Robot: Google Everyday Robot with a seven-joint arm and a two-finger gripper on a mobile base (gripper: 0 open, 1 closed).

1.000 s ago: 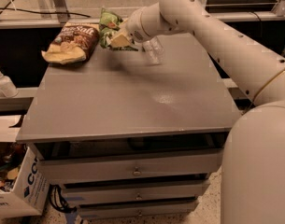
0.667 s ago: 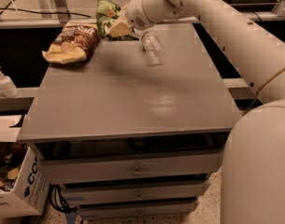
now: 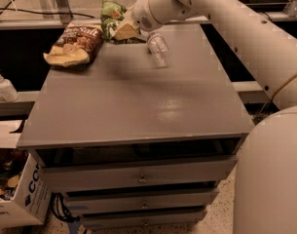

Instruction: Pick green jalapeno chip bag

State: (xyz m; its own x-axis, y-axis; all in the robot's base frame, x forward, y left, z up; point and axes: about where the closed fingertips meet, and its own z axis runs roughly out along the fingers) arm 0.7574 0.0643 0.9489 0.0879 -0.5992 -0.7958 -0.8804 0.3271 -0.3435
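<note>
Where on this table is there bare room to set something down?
The near half of the table is bare, from the bottle and brown bag to the front edge; also right of the bottle. The far left is crowded: brown bag, green bag with the tool at it, bottle.

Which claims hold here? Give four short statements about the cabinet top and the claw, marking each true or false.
1. The claw is at the green jalapeno chip bag, by the cabinet top's far edge. True.
2. The clear bottle stands upright. False: it lies on its side.
3. The brown chip bag lies in a drawer. False: it lies on the cabinet top.
4. A pump bottle stands beside the cabinet, not on it. True.
</note>
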